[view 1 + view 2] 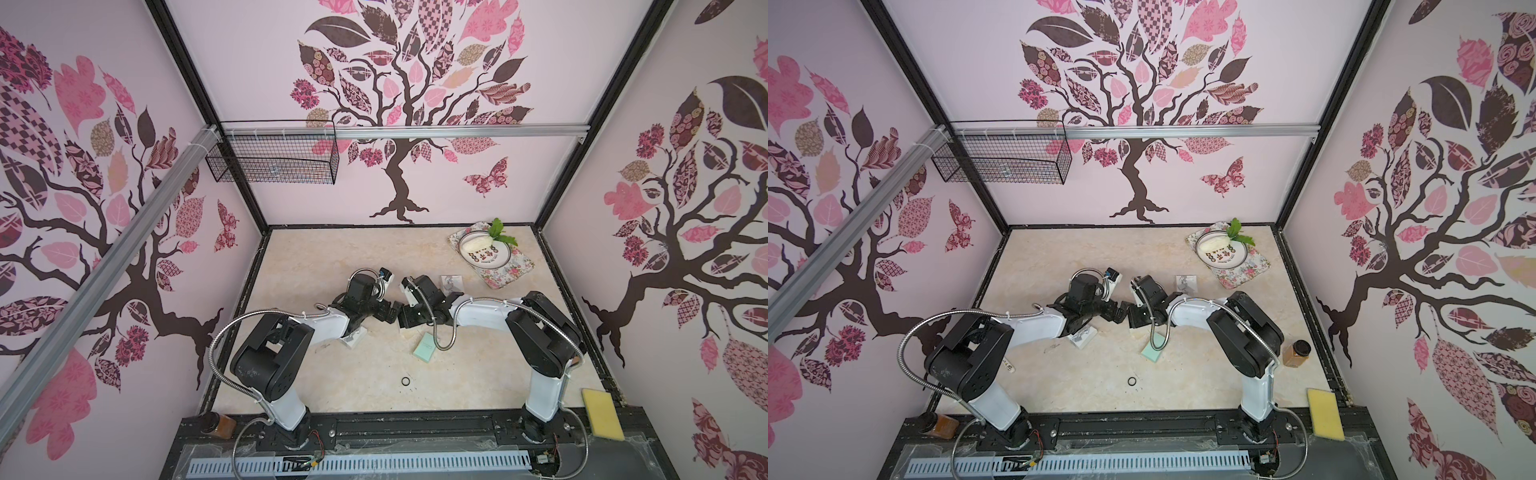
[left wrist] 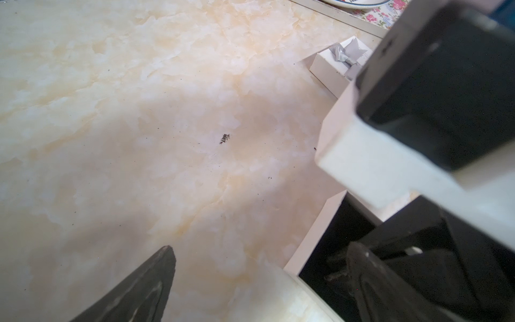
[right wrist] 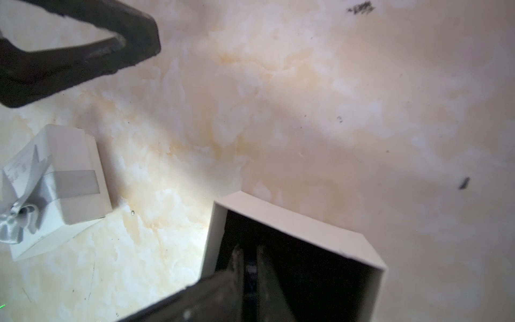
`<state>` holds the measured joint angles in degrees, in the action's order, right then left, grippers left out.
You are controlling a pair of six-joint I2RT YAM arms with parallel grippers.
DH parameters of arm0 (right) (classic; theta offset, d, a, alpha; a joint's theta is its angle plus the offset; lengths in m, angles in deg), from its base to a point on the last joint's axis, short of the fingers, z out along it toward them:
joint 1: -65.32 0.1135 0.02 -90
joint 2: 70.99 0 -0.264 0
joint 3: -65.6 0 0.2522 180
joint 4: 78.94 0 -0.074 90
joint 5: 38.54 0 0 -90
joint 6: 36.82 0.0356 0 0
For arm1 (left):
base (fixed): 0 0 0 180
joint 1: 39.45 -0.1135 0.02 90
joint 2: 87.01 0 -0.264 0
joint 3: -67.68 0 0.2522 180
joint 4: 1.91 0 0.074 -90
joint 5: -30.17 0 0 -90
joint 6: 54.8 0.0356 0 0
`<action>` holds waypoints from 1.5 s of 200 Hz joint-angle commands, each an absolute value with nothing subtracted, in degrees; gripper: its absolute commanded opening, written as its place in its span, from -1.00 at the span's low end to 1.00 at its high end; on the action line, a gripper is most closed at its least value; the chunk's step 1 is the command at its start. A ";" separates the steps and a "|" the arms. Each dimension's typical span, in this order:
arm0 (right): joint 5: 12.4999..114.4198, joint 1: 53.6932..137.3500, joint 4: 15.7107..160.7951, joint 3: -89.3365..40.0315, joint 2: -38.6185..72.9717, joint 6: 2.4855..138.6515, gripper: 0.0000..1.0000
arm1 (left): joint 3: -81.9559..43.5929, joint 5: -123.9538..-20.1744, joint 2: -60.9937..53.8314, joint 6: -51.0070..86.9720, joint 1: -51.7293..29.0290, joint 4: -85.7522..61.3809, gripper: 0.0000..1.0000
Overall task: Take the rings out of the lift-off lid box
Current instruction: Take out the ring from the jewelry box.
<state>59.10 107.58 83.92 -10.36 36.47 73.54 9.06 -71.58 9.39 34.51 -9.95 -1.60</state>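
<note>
Jaws of the right end effector (image 3: 249, 252) sit closed inside the white, black-lined cardboard box (image 3: 292, 216), lower centre, hold unclear; left end effector (image 2: 260, 249) gapes wide, empty.

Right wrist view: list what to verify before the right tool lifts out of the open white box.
1. Lid off: the white lid with silver ribbon bow lies on the table, apart from the white box with black lining: ok.
2. Right tool inside the box, jaws closed to a thin gap: ok.
3. Ring caught in that gap: cannot tell; something pale is there, but blurred.
4. Left tool open, holding nothing: ok.
5. Left tool clear of the box: cannot tell; one finger shows over its opening.
6. Set-down space: the cream marble table is bare around the small black ring: ok.
</note>
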 commanded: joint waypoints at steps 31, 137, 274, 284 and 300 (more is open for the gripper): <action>59.71 107.79 82.76 -10.57 34.86 73.22 -1.00 | 10.52 -72.86 10.68 33.58 -10.17 -0.55 0.97; 60.78 107.79 87.42 -6.82 30.02 74.41 -1.00 | 12.31 -74.01 11.94 31.93 -10.17 -0.02 0.97; 61.22 107.79 95.77 -1.16 26.06 76.73 -1.00 | 12.26 -73.94 12.44 31.78 -10.12 -0.59 0.97; 61.37 107.81 96.97 -0.43 25.85 77.05 -1.00 | 12.26 -73.94 12.44 31.82 -10.16 -0.66 0.96; 61.69 107.72 98.79 0.70 25.52 77.57 -1.00 | 12.26 -73.97 12.43 31.81 -10.16 -0.80 0.97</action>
<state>60.80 107.56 94.53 -0.43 28.78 75.75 11.29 -73.46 11.66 31.91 -10.06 -1.21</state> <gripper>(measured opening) 0.094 0.982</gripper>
